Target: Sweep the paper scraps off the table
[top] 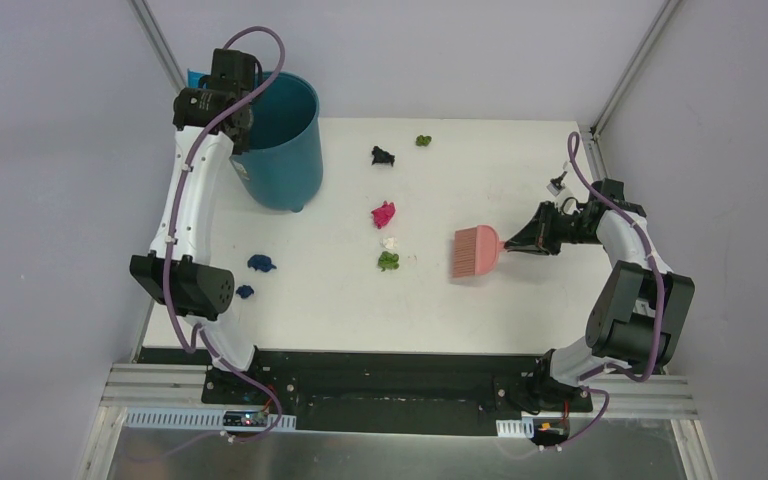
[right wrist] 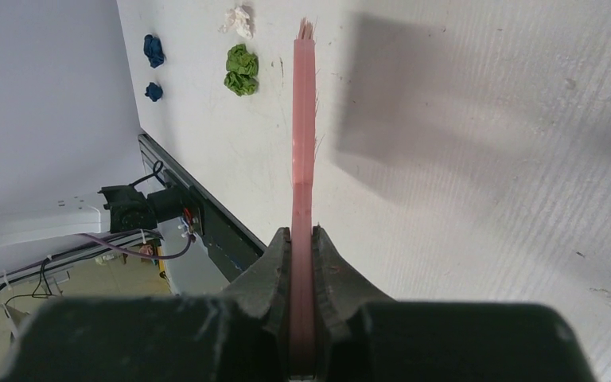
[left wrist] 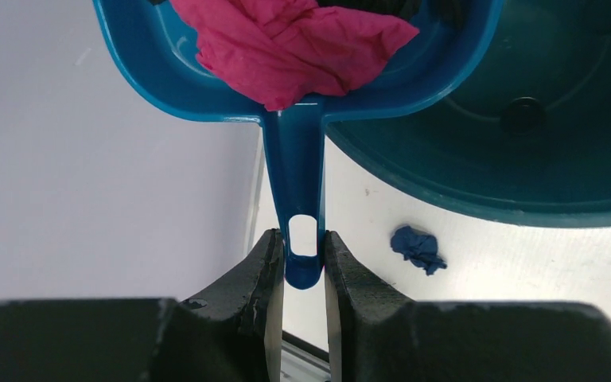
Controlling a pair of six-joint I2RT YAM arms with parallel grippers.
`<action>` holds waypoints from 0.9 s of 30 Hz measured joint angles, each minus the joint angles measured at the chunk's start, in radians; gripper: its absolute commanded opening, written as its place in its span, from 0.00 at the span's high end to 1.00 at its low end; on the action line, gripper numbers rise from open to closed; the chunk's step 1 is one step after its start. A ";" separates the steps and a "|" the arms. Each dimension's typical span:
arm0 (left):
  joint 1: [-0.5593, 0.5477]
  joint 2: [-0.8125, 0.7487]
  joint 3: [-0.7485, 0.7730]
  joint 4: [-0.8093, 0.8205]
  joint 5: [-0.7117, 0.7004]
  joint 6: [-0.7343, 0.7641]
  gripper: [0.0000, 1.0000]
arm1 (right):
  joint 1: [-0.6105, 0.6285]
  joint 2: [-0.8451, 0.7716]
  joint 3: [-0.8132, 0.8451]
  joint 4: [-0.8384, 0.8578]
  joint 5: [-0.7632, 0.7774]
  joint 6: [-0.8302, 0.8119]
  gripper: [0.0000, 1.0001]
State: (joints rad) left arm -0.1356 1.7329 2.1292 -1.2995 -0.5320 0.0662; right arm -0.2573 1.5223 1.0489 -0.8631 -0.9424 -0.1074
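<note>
Paper scraps [top: 383, 214] on table [top: 520, 300] near brush [top: 475, 251]

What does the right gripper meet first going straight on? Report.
The right gripper holds the pink brush ahead; that probably meets the white scrap first, just off the line, though depth is unclear.

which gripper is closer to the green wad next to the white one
Right. The right gripper, shut on the pink brush, sits right of the green wad; the left gripper holds the dustpan at the teal bin, far left.
</note>
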 measured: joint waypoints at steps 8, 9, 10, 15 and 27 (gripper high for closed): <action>0.000 0.034 0.001 0.006 -0.077 0.053 1.00 | 0.000 -0.001 0.000 -0.003 -0.009 -0.004 1.00; 0.000 0.034 0.001 0.006 -0.086 0.059 1.00 | 0.000 -0.001 0.000 -0.005 -0.009 -0.006 1.00; 0.000 0.035 0.001 0.007 -0.097 0.066 1.00 | 0.000 -0.001 0.001 -0.008 -0.009 -0.008 1.00; 0.000 0.067 0.021 0.010 -0.135 0.106 1.00 | 0.000 -0.001 0.008 -0.026 -0.010 -0.023 1.00; -0.006 0.141 0.034 0.029 -0.195 0.245 1.00 | 0.000 0.014 0.015 -0.040 -0.017 -0.033 1.00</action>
State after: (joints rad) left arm -0.1417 1.8740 2.1632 -1.2705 -0.7265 0.3111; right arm -0.2573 1.5368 1.0641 -0.9035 -0.9596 -0.1402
